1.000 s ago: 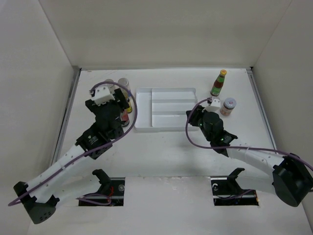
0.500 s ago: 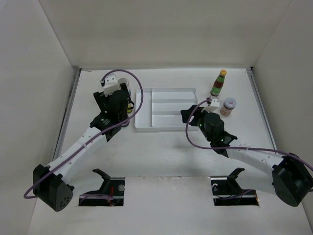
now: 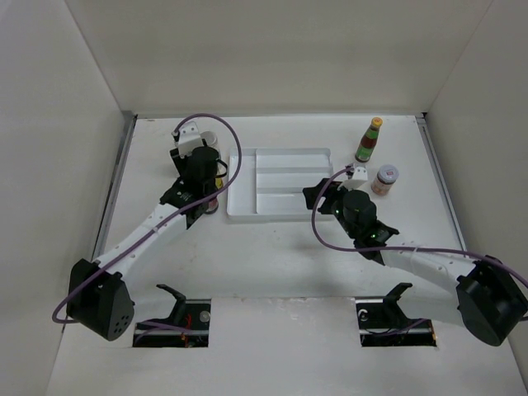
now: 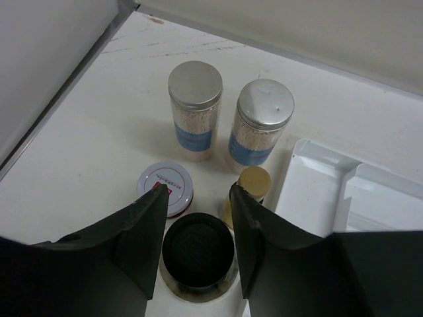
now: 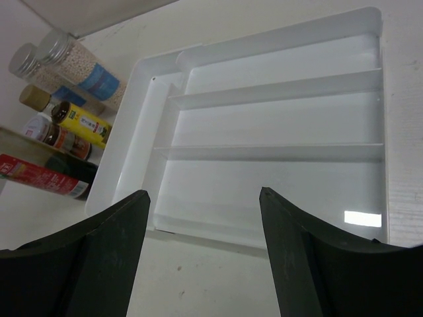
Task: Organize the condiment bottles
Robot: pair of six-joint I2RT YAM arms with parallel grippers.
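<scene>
In the left wrist view my left gripper (image 4: 197, 191) points down over a black-capped bottle (image 4: 198, 249), its two fingers pressed against either side of the cap. Around it stand a white-lidded jar (image 4: 165, 185), a gold-capped yellow bottle (image 4: 253, 181) and two silver-lidded shakers (image 4: 195, 109) (image 4: 263, 122). From above, this cluster sits under the left gripper (image 3: 206, 191), left of the tray. A red sauce bottle (image 3: 369, 140) and a short jar (image 3: 385, 178) stand at the far right. My right gripper (image 5: 203, 195) is open and holds nothing, just before the tray's near edge.
The flat white divided tray (image 3: 280, 216) lies mid-table with nothing in its compartments (image 5: 277, 122). The back wall runs close behind the bottle cluster, and the right arm (image 3: 412, 256) stretches across the near right of the table.
The left gripper has moved right and down over the bottle cluster and closed in on the black cap. The right gripper has opened and shifted slightly left toward the tray.
</scene>
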